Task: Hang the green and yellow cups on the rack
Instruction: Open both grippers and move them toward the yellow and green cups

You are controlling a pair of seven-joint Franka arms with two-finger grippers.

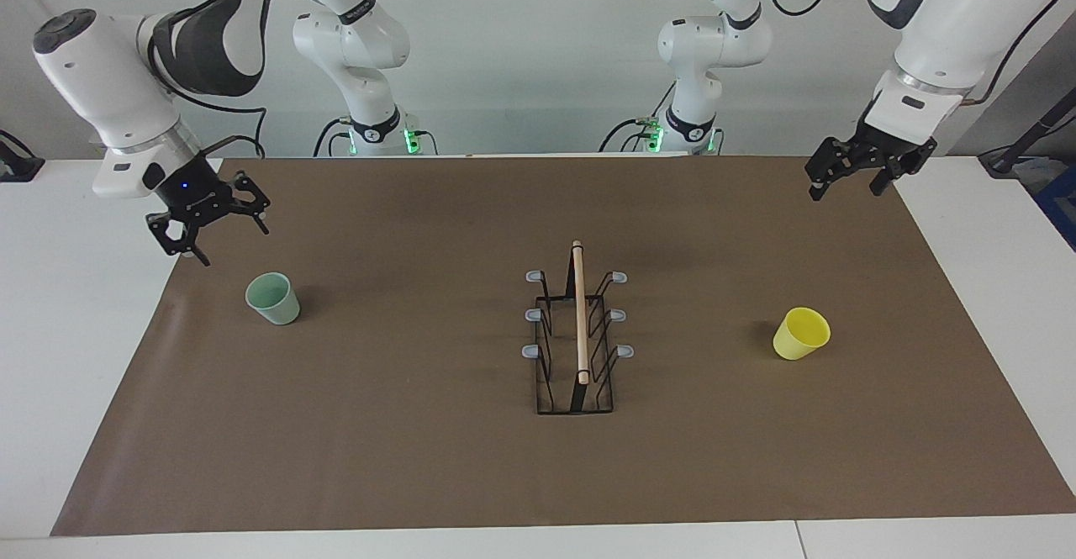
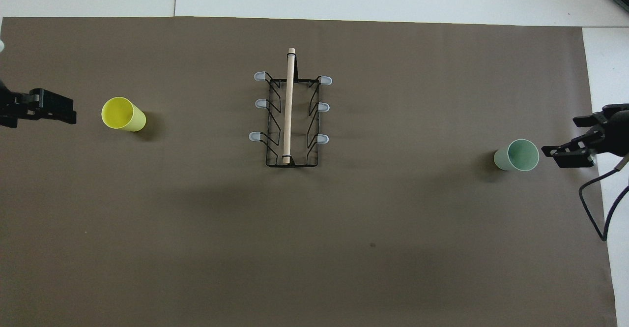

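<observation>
Right claw [image 1: 206,229] open, empty, raised just beside pale mint-green plastic cup [image 1: 273,298], which stands upright, rim up. Left claw [image 1: 849,174] open, well apart from bright yellow plastic cup [image 1: 801,333].

Two high cameras, facing and overhead, share the mat [image 1: 420,458].
</observation>
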